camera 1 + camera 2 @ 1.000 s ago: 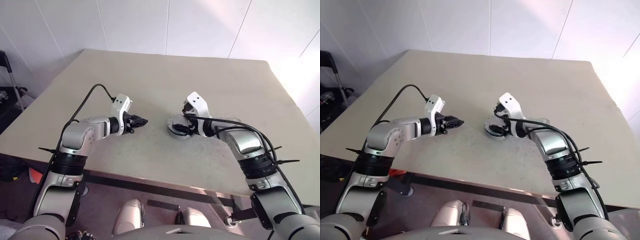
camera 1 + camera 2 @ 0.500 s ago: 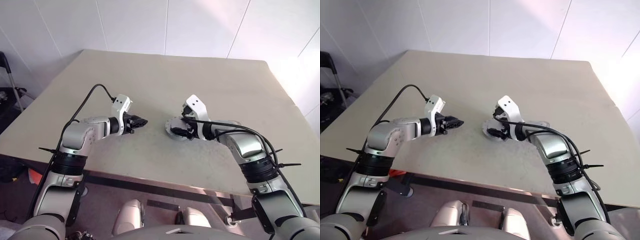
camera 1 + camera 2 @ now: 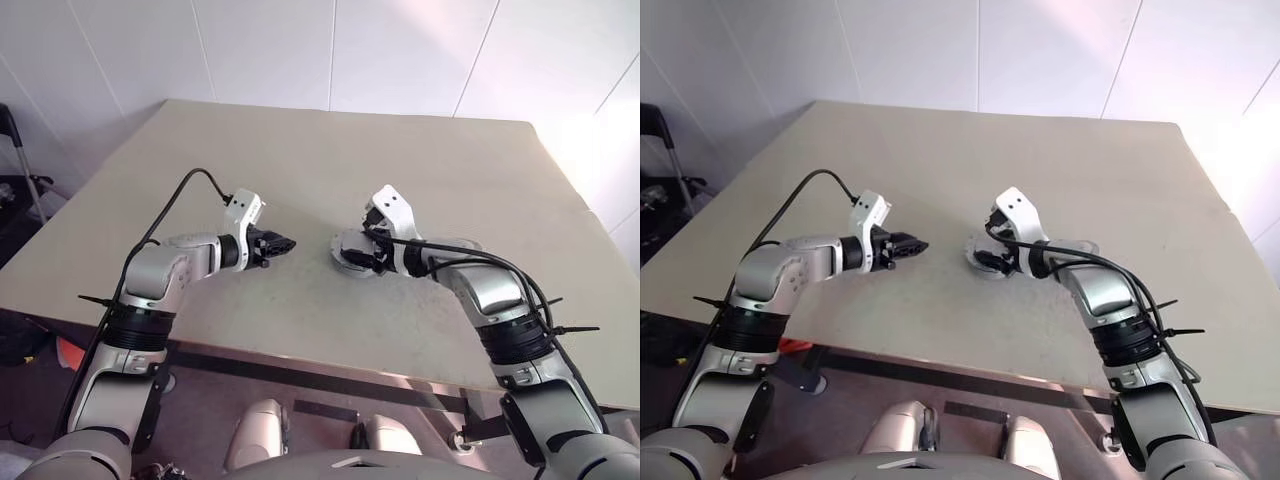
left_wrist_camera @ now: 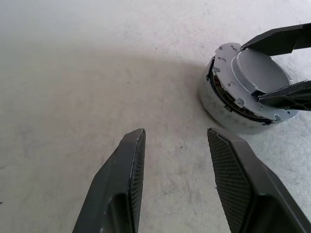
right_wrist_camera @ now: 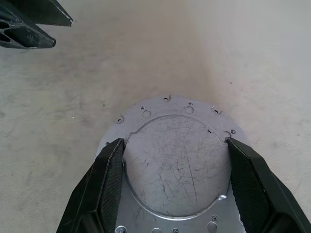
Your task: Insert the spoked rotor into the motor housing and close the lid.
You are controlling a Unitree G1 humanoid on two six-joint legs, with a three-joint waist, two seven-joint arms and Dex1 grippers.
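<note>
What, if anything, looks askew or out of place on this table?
The lid, held in the right gripper, sits tilted on the motor housing: a gap on one side shows the coil windings, so it is not closed flush.

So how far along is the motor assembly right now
Looks nearly done: the lid already sits on the motor housing, tilted, with windings showing in the gap on one side. In hand: the right gripper brackets the lid's raised centre. The left gripper hangs open and empty nearby. Left: seat the lid flat, then release.
</note>
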